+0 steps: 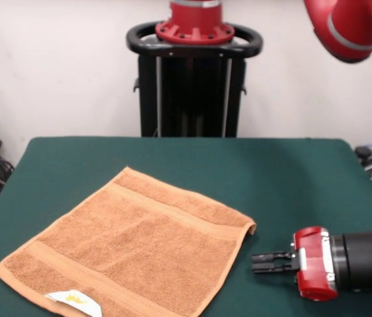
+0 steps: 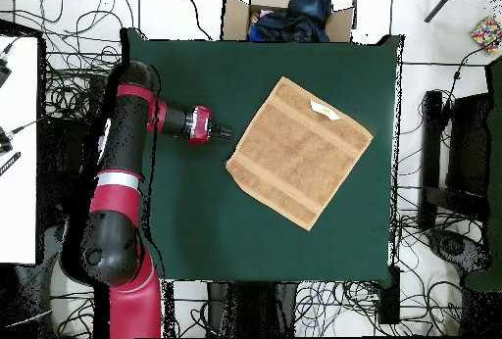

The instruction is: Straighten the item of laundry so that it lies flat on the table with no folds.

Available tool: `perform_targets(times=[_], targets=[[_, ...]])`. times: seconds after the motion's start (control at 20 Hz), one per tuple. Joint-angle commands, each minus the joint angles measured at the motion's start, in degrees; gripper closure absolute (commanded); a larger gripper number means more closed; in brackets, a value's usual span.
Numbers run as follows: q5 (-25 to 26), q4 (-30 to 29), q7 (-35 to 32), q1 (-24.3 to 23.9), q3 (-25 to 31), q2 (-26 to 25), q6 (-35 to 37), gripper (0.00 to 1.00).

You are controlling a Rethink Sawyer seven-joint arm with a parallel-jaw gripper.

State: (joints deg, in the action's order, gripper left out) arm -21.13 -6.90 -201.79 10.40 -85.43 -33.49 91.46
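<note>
The orange-tan towel (image 1: 129, 254) lies spread flat on the green table (image 1: 291, 172), turned like a diamond, with its woven bands showing and its white tag (image 1: 73, 302) at the near edge. It also shows in the overhead view (image 2: 299, 151). My gripper (image 1: 260, 262) lies low and horizontal over the table, just right of the towel's right corner (image 1: 250, 228) and apart from it. Its two black fingers are closed together and hold nothing. In the overhead view the gripper (image 2: 225, 131) points at the towel's left corner.
The robot's pedestal (image 1: 192, 79) stands behind the table's far edge. A cardboard box of clothes (image 2: 289, 12) sits beyond the table's edge in the overhead view. Cables (image 2: 59, 90) lie on the floor around the table.
</note>
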Motion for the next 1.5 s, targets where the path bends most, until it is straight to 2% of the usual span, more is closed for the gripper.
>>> perform_targets(times=[0.05, 0.25, 0.6, 1.5], targets=[[0.82, -3.13, -7.71, -1.03, 0.86, -0.66, -1.16, 1.0], [0.82, -4.33, -6.47, -0.92, 2.59, -0.77, -2.21, 1.0], [-1.36, -6.15, -8.52, -0.65, 4.79, -2.15, -1.63, 1.0], [-3.23, -6.37, -6.14, -0.75, 7.46, -2.43, 0.82, 1.0]])
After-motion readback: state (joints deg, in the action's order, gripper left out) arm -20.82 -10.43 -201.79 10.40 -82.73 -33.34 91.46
